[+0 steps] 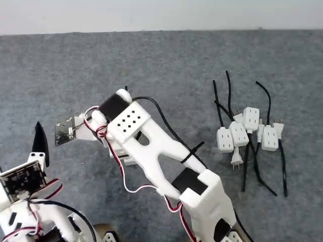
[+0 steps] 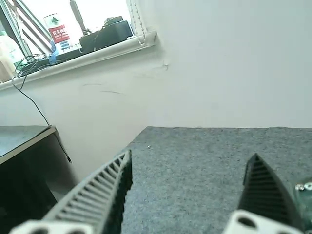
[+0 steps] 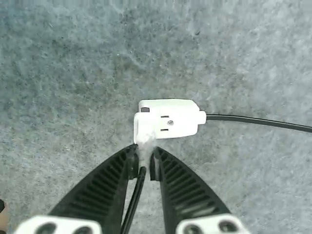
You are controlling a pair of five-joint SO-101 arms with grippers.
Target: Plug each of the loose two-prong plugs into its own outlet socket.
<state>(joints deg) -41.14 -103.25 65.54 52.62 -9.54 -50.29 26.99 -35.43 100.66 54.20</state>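
In the right wrist view my right gripper (image 3: 145,163) is shut on a white two-prong plug (image 3: 145,145), whose black cord runs back between the fingers. The plug's front meets the side of a white outlet socket (image 3: 168,119) lying on the grey carpet, with its own black cord (image 3: 258,122) leading away. From above, the right arm (image 1: 151,146) covers that spot. My left gripper (image 2: 187,195) is open and holds nothing, raised above the carpet and facing the wall; its black finger (image 1: 39,141) shows at the near left.
Several white outlet sockets and plugs with black cords lie in a cluster (image 1: 247,133) at the right of the carpet, one loose plug (image 1: 236,160) at its near edge. A white wall bounds the far side.
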